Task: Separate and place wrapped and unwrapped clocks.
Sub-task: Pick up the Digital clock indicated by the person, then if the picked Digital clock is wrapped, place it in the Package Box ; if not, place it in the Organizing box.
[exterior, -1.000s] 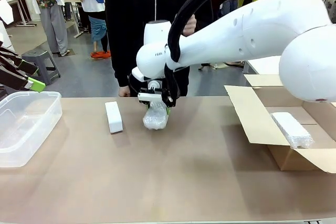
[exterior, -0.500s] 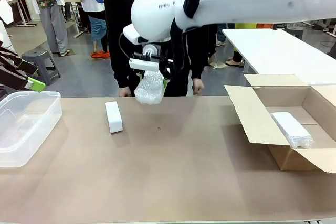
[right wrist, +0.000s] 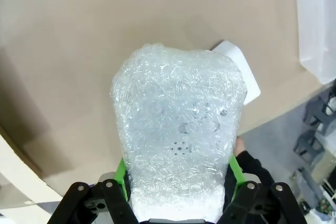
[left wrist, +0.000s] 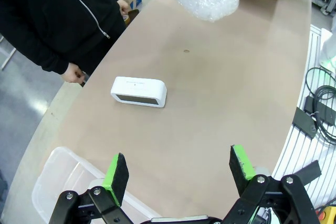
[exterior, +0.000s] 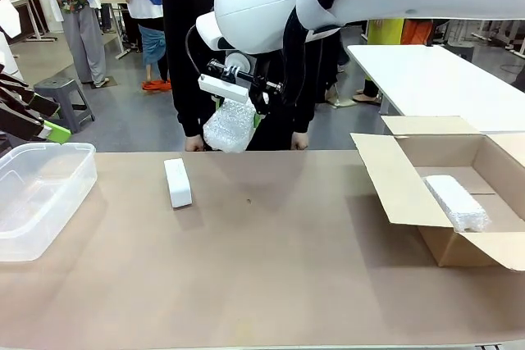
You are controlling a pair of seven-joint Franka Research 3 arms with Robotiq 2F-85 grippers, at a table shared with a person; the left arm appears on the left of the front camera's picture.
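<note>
Aloft over the far side of the tabletop [exterior: 271,268], a bubble-wrapped clock [exterior: 230,126] hangs from the robot's right hand [exterior: 239,106]. Its two fingers are clamped on the upper end of the bundle, so that it dangles clear of the surface. Behind it is the dark jacket of a person [exterior: 193,30] standing at the far edge. Seen from the right wrist, the green pads press in on both sides of the wrap at its near end, and the bundle runs straight out between them. Below the lifted bundle and to the robot's left of it, an unwrapped white clock [exterior: 177,183] lies by itself on the brown tabletop, touching nothing else. A second wrapped clock [exterior: 455,201] rests inside an open cardboard box [exterior: 394,178] at the robot's right end of the tabletop, its flaps folded outward. At the opposite end sits a clear plastic tub [exterior: 25,235]. The left hand [left wrist: 178,167], seen from its own wrist, holds nothing. Its fingers stand wide apart, poised above the tub's end of the tabletop and pointed toward the unwrapped clock, well short of it. The person's hand [left wrist: 73,73] hangs by the tabletop's far edge, apart from both robot hands.
</note>
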